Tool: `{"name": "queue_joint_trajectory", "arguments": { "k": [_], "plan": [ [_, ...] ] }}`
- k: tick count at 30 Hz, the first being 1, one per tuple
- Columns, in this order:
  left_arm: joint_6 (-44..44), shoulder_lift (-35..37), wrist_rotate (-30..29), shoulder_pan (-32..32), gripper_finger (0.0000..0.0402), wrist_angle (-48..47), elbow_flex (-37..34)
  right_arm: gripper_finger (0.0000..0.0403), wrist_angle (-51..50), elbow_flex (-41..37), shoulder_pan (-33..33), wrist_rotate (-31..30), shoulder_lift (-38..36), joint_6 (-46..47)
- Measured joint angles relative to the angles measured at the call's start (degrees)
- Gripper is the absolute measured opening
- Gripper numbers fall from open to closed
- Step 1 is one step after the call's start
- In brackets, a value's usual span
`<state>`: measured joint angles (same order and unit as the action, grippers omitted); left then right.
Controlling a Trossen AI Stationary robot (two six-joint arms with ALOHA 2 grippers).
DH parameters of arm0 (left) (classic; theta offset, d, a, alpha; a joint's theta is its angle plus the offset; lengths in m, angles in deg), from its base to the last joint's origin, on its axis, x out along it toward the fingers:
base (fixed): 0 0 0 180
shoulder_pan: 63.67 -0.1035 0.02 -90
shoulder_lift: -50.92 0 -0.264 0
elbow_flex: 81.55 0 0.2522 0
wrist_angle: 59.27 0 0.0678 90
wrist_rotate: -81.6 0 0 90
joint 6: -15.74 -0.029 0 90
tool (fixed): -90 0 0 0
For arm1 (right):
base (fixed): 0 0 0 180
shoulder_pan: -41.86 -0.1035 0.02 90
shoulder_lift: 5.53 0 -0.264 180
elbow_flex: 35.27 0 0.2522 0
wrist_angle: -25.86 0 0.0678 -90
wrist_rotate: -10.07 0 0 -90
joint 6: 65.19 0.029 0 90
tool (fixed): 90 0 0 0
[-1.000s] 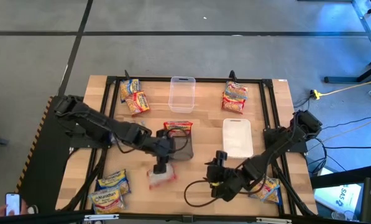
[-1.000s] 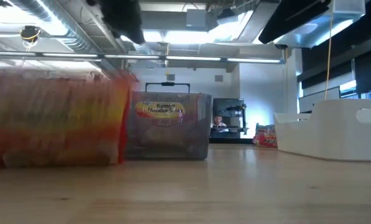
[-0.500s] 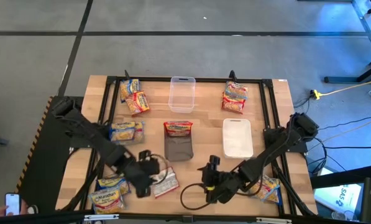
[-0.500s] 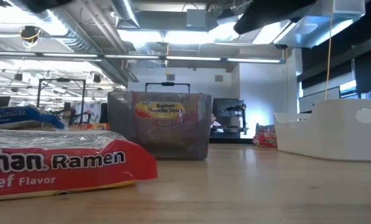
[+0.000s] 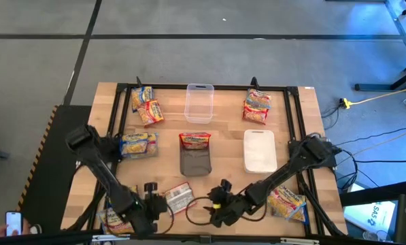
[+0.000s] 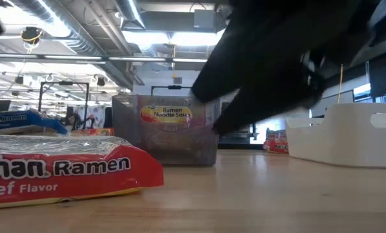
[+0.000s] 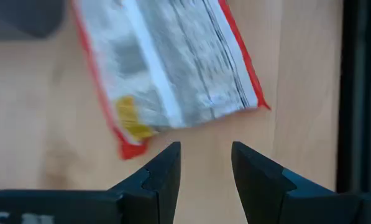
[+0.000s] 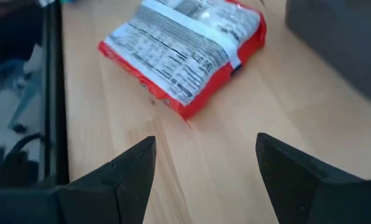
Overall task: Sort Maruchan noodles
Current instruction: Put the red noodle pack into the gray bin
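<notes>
Where wooden table (image 5: 223, 136) fronts ceiling-lit room: both hands (image 7: 205, 163) (image 8: 204, 163) released (empty).

Glossy plastic packet (image 8: 184, 53), wood table (image 8: 235, 155)

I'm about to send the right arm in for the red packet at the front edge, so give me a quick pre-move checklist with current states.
1. Red-edged flat plastic ramen packet lies free on the wooden table, label side down: ok.
2. Left pincer open, empty, beside the packet: ok.
3. Right pincer open, empty, facing the packet: ok.
4. Both pincers flank one packet, so collision risk: not ok.
5. Dark grey rectangular bin already holds one packet, room left: ok.
6. Flavour match with that bin: cannot tell.
</notes>
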<state>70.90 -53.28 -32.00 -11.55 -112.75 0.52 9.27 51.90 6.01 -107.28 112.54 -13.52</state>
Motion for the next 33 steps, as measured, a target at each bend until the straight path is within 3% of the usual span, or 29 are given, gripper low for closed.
{"name": "queue_joint_trajectory", "arguments": {
  "k": [6,16,24,33],
  "plan": [
    [-4.8,-5.9,-3.8,0.4,0.0137,0.8,0.0,0.0248,9.1,0.0,1.9,0.5,4.2,4.6],
    [-13.8,-7.2,-13.1,-0.3,0.0146,2.2,0.0,0.0248,17.2,0.1,4.0,4.1,8.6,12.8],
    [-22.7,-8.1,-12.7,-1.3,0.0147,9.9,0.0,0.0248,21.8,0.0,4.1,5.6,9.0,11.3],
    [-23.8,-8.4,-14.0,-1.7,0.0144,11.2,0.4,0.0248,23.6,-0.1,4.0,8.3,9.0,9.9]
  ]
}}
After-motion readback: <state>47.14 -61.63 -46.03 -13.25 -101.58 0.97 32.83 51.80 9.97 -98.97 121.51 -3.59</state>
